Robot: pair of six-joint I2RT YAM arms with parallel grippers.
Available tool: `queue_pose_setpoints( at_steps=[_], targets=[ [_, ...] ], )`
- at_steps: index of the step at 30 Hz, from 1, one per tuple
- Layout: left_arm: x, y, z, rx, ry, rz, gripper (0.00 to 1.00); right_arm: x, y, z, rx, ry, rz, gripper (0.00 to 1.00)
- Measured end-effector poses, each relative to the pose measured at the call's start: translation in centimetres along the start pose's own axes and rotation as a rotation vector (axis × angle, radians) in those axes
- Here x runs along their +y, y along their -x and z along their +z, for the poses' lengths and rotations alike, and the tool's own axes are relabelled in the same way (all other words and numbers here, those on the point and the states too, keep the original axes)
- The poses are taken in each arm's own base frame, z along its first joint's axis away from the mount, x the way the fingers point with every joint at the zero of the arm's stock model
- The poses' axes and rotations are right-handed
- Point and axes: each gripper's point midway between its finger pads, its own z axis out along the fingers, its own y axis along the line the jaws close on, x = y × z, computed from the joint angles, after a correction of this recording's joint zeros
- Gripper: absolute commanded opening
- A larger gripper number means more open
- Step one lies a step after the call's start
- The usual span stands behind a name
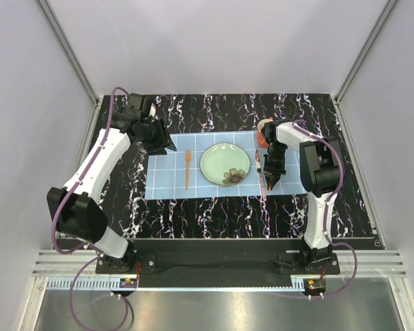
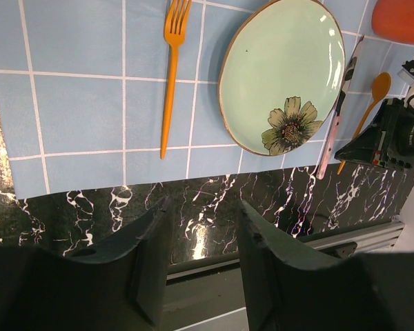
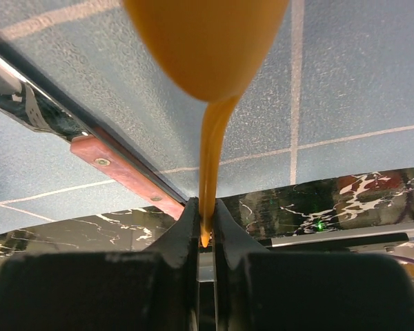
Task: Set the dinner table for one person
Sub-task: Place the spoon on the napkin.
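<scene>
The dinner table (image 1: 214, 214) is glossy black with white veins. On it lies a light blue gridded placemat (image 1: 169, 183) with a pale green flowered plate (image 1: 224, 165) in the middle. An orange fork (image 1: 188, 169) lies left of the plate, and a knife (image 1: 260, 172) with a pink handle lies right of it. My right gripper (image 1: 271, 181) is shut on the handle end of an orange spoon (image 3: 207, 41), low over the mat just right of the knife (image 3: 90, 134). My left gripper (image 2: 203, 207) is open and empty, above the mat's far left corner.
An orange cup (image 1: 263, 131) stands at the mat's far edge, close behind my right arm. The left wrist view shows the fork (image 2: 170, 76), plate (image 2: 283, 69), knife (image 2: 334, 124) and spoon (image 2: 370, 103). Grey walls enclose the table.
</scene>
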Motion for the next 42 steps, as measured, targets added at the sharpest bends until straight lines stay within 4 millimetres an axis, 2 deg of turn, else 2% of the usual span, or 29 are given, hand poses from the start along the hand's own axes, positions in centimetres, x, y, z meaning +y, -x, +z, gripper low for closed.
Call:
queue_pose_setpoints(
  at_steps=[4,7,8,9,17,24,27,31,32,36,42],
  targets=[
    [0.0,0.0,0.0,-0.001,0.0,0.0,0.44,-0.1,0.0,0.0,0.002,-0.002,0.011,0.17],
    [0.0,0.0,0.0,-0.001,0.0,0.0,0.44,-0.2,0.0,0.1,0.005,-0.004,0.026,0.17],
    [0.0,0.0,0.0,-0.001,0.0,0.0,0.44,-0.2,0.0,0.1,0.005,-0.005,0.031,0.25],
    [0.0,0.0,0.0,-0.001,0.0,0.0,0.44,-0.3,0.0,0.1,0.005,-0.007,0.037,0.26],
    [0.0,0.0,0.0,-0.001,0.0,0.002,0.43,-0.8,-0.3,0.0,0.006,-0.01,0.073,0.28],
    [0.2,0.0,0.1,-0.003,0.007,0.013,0.43,-1.3,0.1,-1.3,-0.054,-0.022,0.108,0.25],
    [0.4,0.0,0.2,-0.001,0.014,0.016,0.43,-2.1,0.6,-2.7,-0.118,-0.037,0.142,0.21],
    [0.6,0.1,0.1,-0.005,0.016,0.016,0.43,-4.2,1.7,-4.4,-0.209,-0.081,0.215,0.1],
    [0.6,0.1,0.1,-0.006,0.016,0.016,0.43,-4.6,1.9,-4.6,-0.223,-0.093,0.23,0.0],
    [0.9,0.1,-0.1,-0.011,0.017,0.016,0.43,-6.1,3.2,-5.1,-0.267,-0.13,0.293,0.0],
    [1.4,0.3,-0.5,-0.021,0.019,0.017,0.43,-5.8,5.4,-4.5,-0.287,-0.139,0.314,0.0]
  ],
)
